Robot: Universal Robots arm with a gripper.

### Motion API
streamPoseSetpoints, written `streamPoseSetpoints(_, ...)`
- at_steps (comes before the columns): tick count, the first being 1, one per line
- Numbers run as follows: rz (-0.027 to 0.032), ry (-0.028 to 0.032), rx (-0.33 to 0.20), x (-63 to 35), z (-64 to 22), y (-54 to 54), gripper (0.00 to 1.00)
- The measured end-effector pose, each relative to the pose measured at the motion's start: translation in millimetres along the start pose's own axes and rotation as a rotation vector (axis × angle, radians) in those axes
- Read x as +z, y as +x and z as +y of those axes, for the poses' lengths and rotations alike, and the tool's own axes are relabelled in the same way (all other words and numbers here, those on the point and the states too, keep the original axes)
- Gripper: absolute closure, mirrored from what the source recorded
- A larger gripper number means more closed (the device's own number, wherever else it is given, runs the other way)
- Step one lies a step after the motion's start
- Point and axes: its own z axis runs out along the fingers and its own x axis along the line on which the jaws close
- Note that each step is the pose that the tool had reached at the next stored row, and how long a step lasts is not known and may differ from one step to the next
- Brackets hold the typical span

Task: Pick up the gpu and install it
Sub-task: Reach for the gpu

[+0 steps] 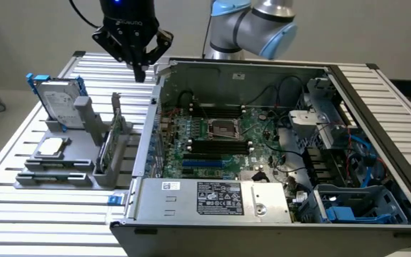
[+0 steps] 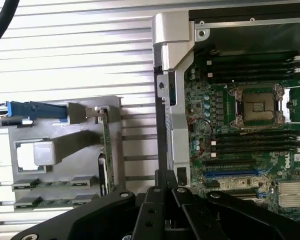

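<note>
Gripper point(image 1: 141, 68) point(image 2: 164, 179): fingers closed together, holding nothing, hanging above the slatted table point(image 1: 20, 160) beside the rear corner of the open computer case point(image 1: 277, 214). Gpu point(image 1: 111, 140) point(image 2: 105, 150): standing on edge, upright, in the grey holder point(image 1: 55, 174) point(image 2: 65, 145), below and in front of the gripper and apart from it, just outside the case wall. Hard drive point(image 1: 59, 103): blue-framed, upright in the same holder, further to the exterior view's left. Motherboard point(image 1: 213, 144) point(image 2: 250, 145): lying exposed inside the case.
</note>
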Motion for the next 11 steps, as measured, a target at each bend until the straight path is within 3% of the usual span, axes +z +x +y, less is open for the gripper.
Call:
streamPoseSetpoints(8, -0.0004, 0.0067, 0.000, 9.8, -3.1, 36.2, 0.89)
streamPoseSetpoints(11, -0.0005, 0.0083, -0.004, 13.2, -3.8, 45.0, 0.89)
